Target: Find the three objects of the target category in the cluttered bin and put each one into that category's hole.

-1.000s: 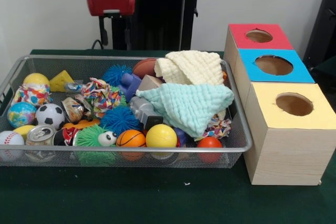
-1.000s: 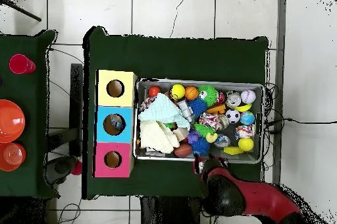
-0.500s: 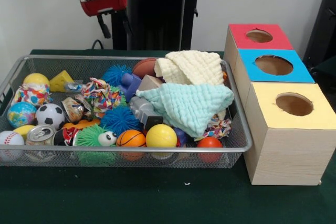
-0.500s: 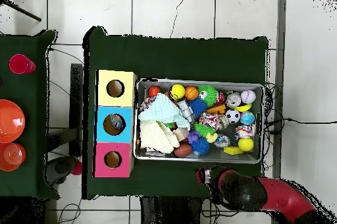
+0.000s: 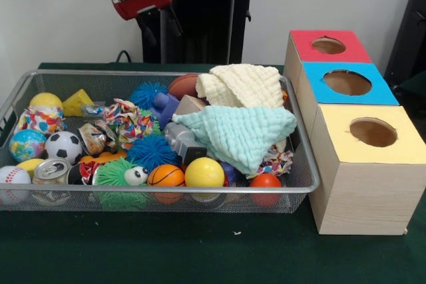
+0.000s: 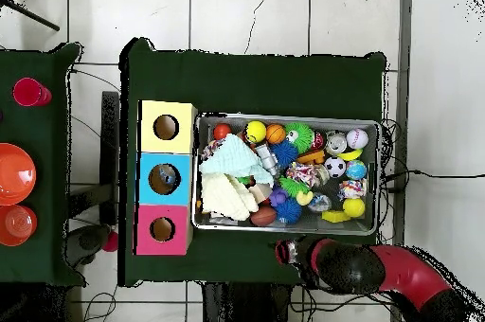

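Bin's packed, arm moving behind it

From my seat, going left to right in the front view: the wire bin [image 5: 303,181] holds a baseball [image 5: 13,176] at 9 o'clock, a can [image 5: 51,171], a soccer ball [image 5: 63,145], a mini basketball [image 5: 165,175] and a yellow ball [image 5: 204,172] along the 6 o'clock rim, then the mint cloth [image 5: 239,134] with the cream cloth [image 5: 243,84] behind it. The gripper [image 5: 160,26] hangs above the bin's 12 o'clock edge, tilted, touching nothing; it's spread. The three-hole box [image 5: 359,184] stands just beside the bin at 3 o'clock, red, blue, yellow.
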`<state>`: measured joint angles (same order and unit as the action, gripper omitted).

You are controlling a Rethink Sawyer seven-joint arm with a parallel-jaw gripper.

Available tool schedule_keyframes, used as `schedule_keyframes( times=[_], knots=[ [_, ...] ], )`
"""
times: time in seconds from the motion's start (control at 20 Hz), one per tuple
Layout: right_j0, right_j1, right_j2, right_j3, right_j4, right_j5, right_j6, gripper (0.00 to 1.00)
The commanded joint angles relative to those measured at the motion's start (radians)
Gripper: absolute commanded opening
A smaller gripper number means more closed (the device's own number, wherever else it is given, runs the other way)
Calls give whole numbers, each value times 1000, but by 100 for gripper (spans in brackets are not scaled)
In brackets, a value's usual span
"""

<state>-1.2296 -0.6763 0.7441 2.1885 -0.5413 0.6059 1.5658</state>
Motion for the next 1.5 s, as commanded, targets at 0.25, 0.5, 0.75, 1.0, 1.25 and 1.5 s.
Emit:
schedule_keyframes(
  times=[0.25, 0.5, 0.75, 1.0, 1.25, 1.5],
  knots=[
    [-13, -62, 166, -172, -21, 158, -261, 100],
    [-21, -67, 177, -210, -59, 174, -300, 100],
    [-24, -53, 175, -255, -128, 172, -341, 100],
    [-30, -55, 182, -273, -235, 136, -388, 100],
    [-15, -53, 186, -275, -322, 113, -403, 100],
    [18, -28, 149, -284, -417, 92, -359, 100]
  ],
)
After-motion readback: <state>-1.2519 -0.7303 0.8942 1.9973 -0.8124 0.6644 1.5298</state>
